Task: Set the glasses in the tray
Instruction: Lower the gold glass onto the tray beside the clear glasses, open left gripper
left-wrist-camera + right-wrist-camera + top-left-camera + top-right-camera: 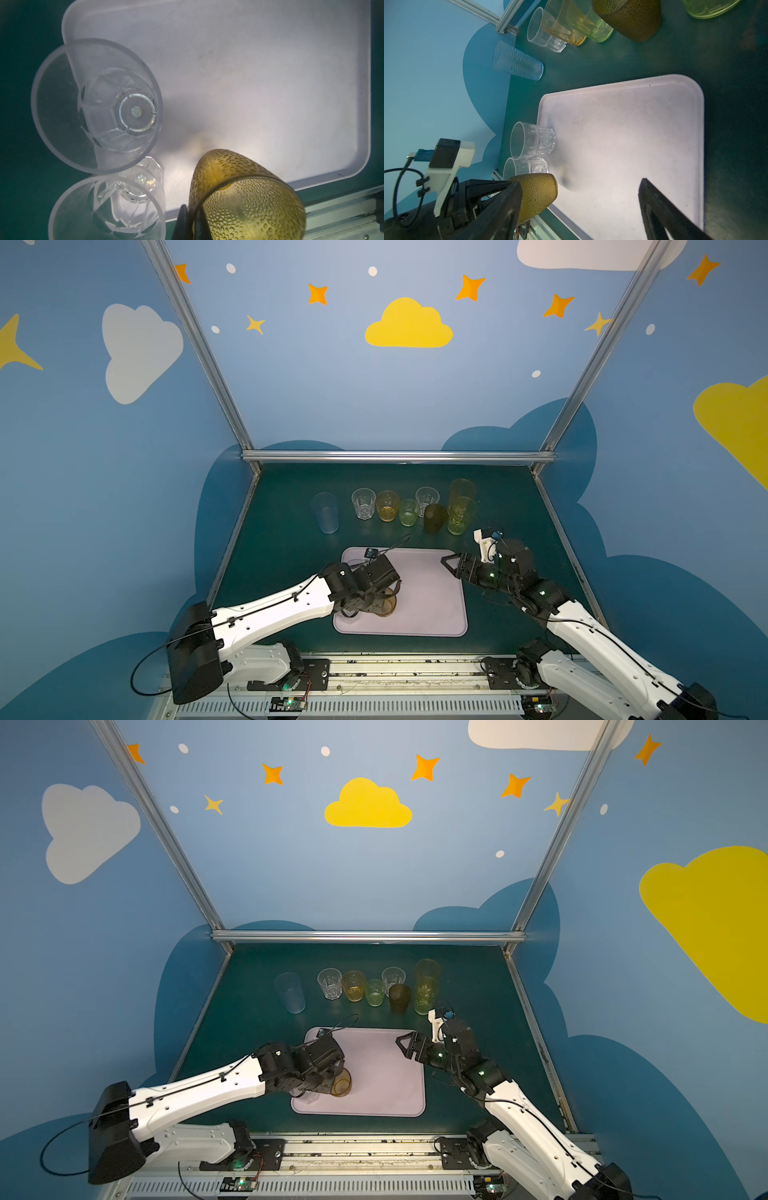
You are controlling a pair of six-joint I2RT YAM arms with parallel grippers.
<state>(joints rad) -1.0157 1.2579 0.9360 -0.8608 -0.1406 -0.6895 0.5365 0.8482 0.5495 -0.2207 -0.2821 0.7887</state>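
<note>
**Step in hand:** placing. The left gripper (376, 599) is pinched onto the rim wall of the amber dimpled glass (245, 199) and holds it tilted over the tray (432, 593), at about 7 o'clock of the tray floor. The views do not show whether the base touches the floor.

**Right gripper** (449, 569): jaws spread wide with nothing between them, hovering at the tray's 2 o'clock corner.

**Tray contents:** one clear faceted glass (97, 104) and a second clear faceted glass (108, 207) stand upright and empty against the rim at 8 to 7 o'clock, just beside each other. The rest of the floor is bare.

**Off the tray:** eight glasses stand on the table (291, 572) beyond the 12 o'clock edge. They run from the pale blue tall glass (325, 512) at 11 o'clock to the brown glass (435, 517) and two tall ones at 1 o'clock.

**Next move (judged):**
- Level the amber glass, set its base flat and let go.
- Lift clear without knocking the second clear faceted glass nearby.
- The brown glass lies nearest the right gripper and is probably its next pick.
</note>
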